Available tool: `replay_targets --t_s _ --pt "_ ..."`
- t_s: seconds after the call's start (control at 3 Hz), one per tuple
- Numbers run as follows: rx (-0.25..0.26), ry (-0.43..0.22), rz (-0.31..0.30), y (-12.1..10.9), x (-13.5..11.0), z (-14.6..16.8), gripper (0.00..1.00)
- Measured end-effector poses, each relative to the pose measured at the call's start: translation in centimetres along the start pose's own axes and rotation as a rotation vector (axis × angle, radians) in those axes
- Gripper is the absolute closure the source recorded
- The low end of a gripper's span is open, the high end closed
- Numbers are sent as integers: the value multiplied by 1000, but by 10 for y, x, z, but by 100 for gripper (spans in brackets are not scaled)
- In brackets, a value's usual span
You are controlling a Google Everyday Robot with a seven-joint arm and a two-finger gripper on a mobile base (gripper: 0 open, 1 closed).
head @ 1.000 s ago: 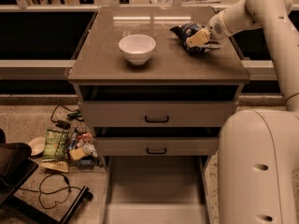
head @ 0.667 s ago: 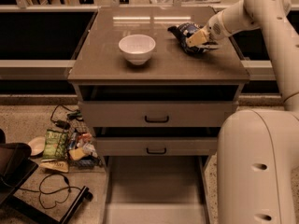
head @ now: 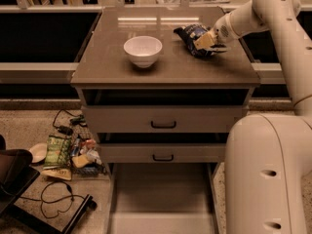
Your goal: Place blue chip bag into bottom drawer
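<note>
The blue chip bag [head: 191, 34] is a crinkled dark-blue bag with white markings, near the back right of the cabinet top [head: 165, 67]. My gripper [head: 206, 42] is at the bag's right end, shut on it, with the bag sticking out to the left. The bag still rests on the top. The bottom drawer [head: 163, 199] is pulled out below the cabinet, its plain floor showing, with nothing in it.
A white bowl [head: 143, 50] stands on the cabinet top, left of the bag. Two upper drawers with black handles [head: 163, 125] are shut. A green snack bag [head: 57, 150], other litter and cables lie on the floor at left. My arm's white base [head: 268, 174] fills the lower right.
The bag and gripper have shifted a little to the left. The bowl and drawers have not moved.
</note>
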State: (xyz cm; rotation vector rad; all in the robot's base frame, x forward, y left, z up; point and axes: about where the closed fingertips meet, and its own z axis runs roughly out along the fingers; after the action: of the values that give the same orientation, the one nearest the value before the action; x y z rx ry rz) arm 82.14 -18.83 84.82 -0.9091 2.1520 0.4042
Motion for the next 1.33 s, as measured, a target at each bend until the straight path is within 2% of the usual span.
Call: replay_targets --t_s 1.33 --pt "0 0 0 0 -1 -1 100"
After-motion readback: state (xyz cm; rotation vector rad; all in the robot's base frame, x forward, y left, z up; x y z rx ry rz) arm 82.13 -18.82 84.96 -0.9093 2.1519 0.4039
